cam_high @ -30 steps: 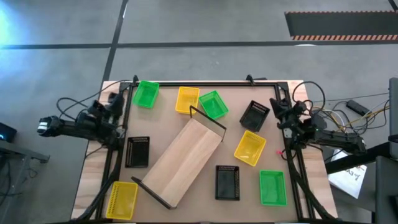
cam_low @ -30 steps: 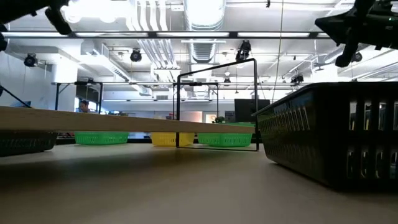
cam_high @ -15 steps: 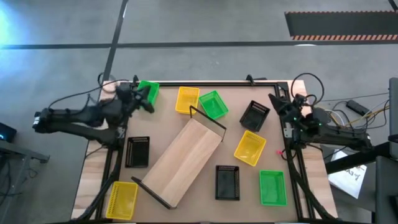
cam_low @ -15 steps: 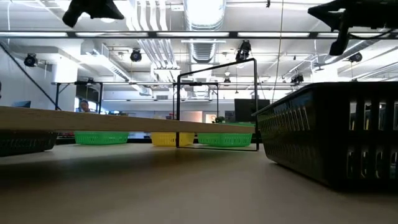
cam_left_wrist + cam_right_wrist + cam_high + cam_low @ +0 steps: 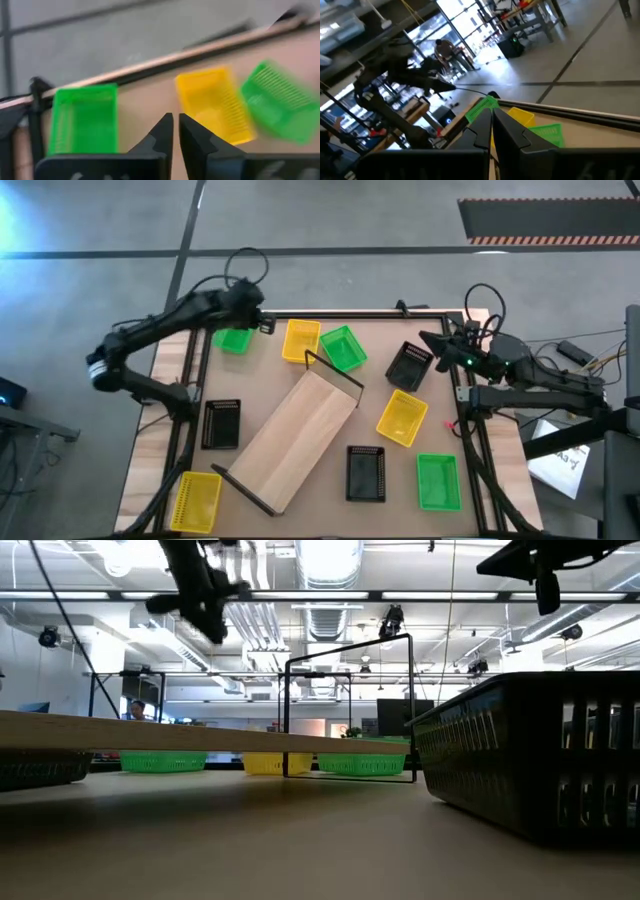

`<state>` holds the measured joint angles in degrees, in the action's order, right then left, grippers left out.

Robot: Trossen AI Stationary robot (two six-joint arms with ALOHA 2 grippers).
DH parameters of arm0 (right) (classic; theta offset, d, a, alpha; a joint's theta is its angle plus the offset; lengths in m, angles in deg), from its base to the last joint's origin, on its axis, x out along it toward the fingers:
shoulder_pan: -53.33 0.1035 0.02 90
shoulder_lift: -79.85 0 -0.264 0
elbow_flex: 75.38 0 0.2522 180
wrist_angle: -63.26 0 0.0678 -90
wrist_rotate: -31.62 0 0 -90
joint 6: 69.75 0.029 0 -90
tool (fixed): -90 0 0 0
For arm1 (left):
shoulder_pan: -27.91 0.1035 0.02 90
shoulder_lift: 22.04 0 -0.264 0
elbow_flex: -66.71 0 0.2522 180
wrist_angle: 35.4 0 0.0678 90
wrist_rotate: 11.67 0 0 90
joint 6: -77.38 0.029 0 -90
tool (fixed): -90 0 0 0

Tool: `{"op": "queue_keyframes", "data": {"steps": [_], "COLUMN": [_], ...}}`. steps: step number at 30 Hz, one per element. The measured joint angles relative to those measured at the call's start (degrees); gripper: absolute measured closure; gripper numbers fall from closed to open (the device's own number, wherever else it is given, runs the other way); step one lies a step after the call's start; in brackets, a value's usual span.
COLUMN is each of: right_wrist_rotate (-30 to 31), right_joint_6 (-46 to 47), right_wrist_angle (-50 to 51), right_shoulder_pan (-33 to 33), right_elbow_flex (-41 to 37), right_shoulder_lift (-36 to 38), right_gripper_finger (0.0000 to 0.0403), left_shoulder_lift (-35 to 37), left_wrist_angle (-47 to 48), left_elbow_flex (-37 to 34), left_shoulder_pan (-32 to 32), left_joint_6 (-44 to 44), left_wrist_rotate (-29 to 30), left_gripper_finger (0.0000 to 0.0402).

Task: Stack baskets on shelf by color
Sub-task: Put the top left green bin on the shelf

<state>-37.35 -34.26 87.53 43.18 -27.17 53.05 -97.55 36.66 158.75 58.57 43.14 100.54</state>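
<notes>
Several slotted baskets rest bottom-down on the tabletop: green [image 5: 235, 340], yellow [image 5: 300, 340] and green [image 5: 343, 348] along the far edge, black [image 5: 408, 365], yellow [image 5: 402, 417], green [image 5: 437, 481], black [image 5: 365, 473], black [image 5: 221, 424] and yellow [image 5: 196, 500]. The pale shelf board [image 5: 295, 442] lies slantwise mid-table on black end frames. My left gripper [image 5: 262, 326] hovers shut between the far-left green basket [image 5: 85, 120] and the yellow one [image 5: 215, 105]. My right gripper [image 5: 425, 338] hangs shut above the table, by the black basket's far side.
A black rail [image 5: 330, 313] runs along the table's far edge, with frame posts at both sides. In the low view a black basket [image 5: 540, 755] stands close on the right, and the shelf's end frame [image 5: 350, 705] rises mid-picture. Cables trail off the right side [image 5: 560, 360].
My left arm has swung from beyond the table's left edge toward the far edge and rightward, and now reaches over the far-left green basket. My right gripper has crept toward the far edge and a little leftward. No basket has moved.
</notes>
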Motion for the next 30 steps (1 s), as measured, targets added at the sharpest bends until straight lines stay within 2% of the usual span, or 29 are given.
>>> {"op": "queue_keyframes", "data": {"steps": [4,8,11,14,20,26,30], "right_wrist_rotate": [-0.02,0.00,0.00,0.00,0.00,0.00,0.00], "right_joint_6": [-0.72,-0.95,-0.95,-0.95,-0.97,-0.97,-0.98], "right_wrist_angle": [0.39,0.42,0.38,0.35,0.34,-0.09,-0.12], "right_shoulder_pan": [0.00,0.00,0.00,0.00,0.00,0.00,0.00], "right_elbow_flex": [1.61,1.94,1.94,1.94,1.94,1.94,1.91], "right_shoulder_lift": [-2.01,-3.00,-3.71,-4.14,-4.16,-4.13,-4.13], "right_gripper_finger": [0.0394,0.0394,0.0394,0.0394,0.0394,0.0394,0.0394], "left_shoulder_lift": [-6.84,-12.75,-16.43,-19.62,-25.64,-30.33,-30.36], "left_wrist_angle": [5.03,7.99,8.70,8.56,8.14,5.11,2.06], "left_elbow_flex": [0.72,0.43,0.00,0.00,0.00,-0.04,-0.09], "left_shoulder_pan": [6.43,11.46,12.97,13.98,14.79,15.17,15.80], "left_joint_6": [3.42,4.41,6.21,6.29,8.49,11.22,11.24], "left_wrist_rotate": [-3.90,-12.30,-13.33,-12.79,-6.76,-4.93,-3.19], "left_gripper_finger": [0.0321,0.0257,0.0218,0.0198,0.0205,0.0240,0.0270]}}
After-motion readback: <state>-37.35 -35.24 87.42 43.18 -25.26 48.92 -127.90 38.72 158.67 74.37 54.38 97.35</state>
